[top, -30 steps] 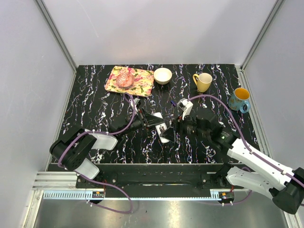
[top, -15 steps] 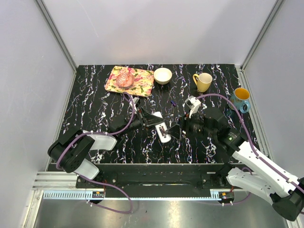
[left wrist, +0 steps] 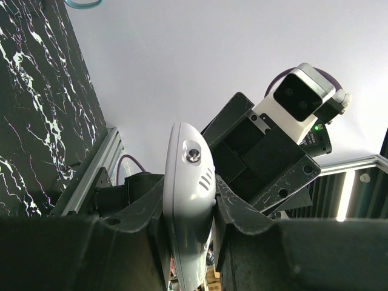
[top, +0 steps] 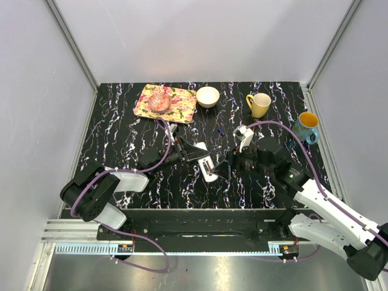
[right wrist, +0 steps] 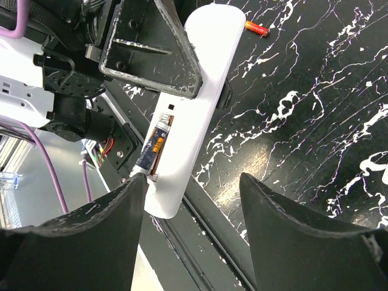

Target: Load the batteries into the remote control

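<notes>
Remote control (right wrist: 197, 91): off black marbled table (top: 121, 133), near front centre, slot face toward right wrist camera. One battery (right wrist: 154, 145) tilted, partly out of slot. Left gripper (left wrist: 189, 194): jaws clamped on remote body, one finger on the slot face, one on the back. Right gripper (right wrist: 191, 182): jaws apart, holding nothing, span straddling slot end of remote; contact cannot be determined. Loose reddish-orange battery (right wrist: 256, 28): on table just past remote's opposite end.

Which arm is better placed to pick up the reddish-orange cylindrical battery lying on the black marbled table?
Right. The left gripper is shut on the slim white plastic remote control, so it is occupied. The right gripper is open and empty, and the reddish-orange battery lies ahead of it.
</notes>
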You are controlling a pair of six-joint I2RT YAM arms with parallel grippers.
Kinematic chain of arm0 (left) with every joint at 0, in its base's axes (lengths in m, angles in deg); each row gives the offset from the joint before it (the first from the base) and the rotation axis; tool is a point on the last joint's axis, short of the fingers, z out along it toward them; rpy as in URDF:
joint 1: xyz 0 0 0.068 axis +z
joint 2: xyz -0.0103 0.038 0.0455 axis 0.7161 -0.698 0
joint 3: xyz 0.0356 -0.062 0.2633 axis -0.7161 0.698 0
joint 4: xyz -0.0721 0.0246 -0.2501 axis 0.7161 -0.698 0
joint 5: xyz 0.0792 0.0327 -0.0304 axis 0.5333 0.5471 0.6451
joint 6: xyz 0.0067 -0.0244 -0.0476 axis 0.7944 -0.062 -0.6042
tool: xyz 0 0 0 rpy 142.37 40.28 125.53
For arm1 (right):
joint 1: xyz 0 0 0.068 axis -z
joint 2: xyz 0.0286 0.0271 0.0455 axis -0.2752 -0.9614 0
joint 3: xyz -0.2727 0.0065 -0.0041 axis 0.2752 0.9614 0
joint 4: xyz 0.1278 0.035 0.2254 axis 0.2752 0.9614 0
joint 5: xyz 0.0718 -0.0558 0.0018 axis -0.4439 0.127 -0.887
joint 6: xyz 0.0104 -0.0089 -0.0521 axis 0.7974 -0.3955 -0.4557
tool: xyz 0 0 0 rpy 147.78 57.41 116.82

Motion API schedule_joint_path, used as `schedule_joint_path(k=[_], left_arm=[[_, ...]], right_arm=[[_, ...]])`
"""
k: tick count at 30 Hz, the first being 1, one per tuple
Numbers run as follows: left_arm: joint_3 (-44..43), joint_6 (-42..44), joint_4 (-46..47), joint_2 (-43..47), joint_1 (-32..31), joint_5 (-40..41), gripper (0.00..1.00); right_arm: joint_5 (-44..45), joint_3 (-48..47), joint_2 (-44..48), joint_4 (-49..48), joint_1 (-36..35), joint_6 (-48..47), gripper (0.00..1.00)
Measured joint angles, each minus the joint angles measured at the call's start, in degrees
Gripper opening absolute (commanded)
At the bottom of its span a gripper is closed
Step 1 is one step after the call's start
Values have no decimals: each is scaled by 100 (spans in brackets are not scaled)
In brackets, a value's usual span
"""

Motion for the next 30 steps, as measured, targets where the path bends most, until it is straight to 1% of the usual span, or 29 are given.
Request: schedule_joint_path(k=[13,23,30], left_arm=[[0,13,-2,0,0,-2,0],[0,11,0,0,0,-2,0],[0,11,0,0,0,-26,0]], right_arm=[[-15,9,-105,-17,0,4,70],[-404,9,-66,-26,7,2,70],[-549,9,-260,-66,7,0,69]])
